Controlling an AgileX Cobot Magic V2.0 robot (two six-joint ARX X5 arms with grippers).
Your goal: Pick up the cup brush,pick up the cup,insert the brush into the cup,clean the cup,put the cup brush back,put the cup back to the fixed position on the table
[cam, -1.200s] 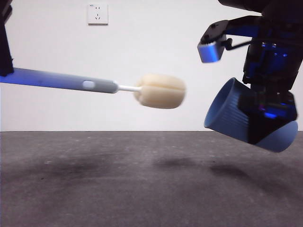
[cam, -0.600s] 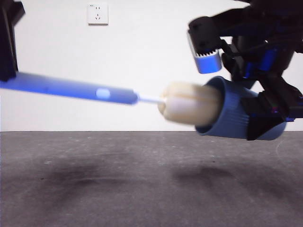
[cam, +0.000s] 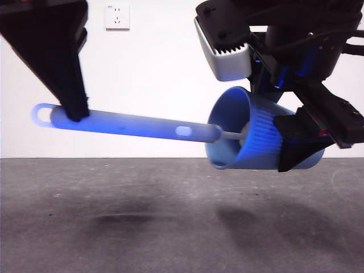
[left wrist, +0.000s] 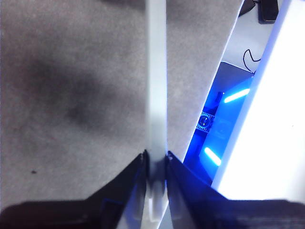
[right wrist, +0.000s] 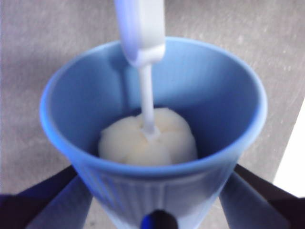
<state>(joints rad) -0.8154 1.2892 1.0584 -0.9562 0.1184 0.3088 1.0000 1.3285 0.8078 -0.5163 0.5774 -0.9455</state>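
Both pickups done; insertion done: cup brush (cam: pixel 136 124) sponge head (right wrist: pixel 147 136) deep inside cup (cam: pixel 250 139), near its base. Cup tipped on side, mouth toward handle, held well above bench (cam: pixel 170 227).

Left hand (left wrist: pixel 155 160) clenched on brush handle near loop end. Right hand (right wrist: pixel 157 210) grasping cup by ribbed wall.

Left: scrubbing, then brush back, cup back to fixed spot.

Versus earlier frame: sponge head then only at cup mouth; now fully in, only thin white stem showing at rim.
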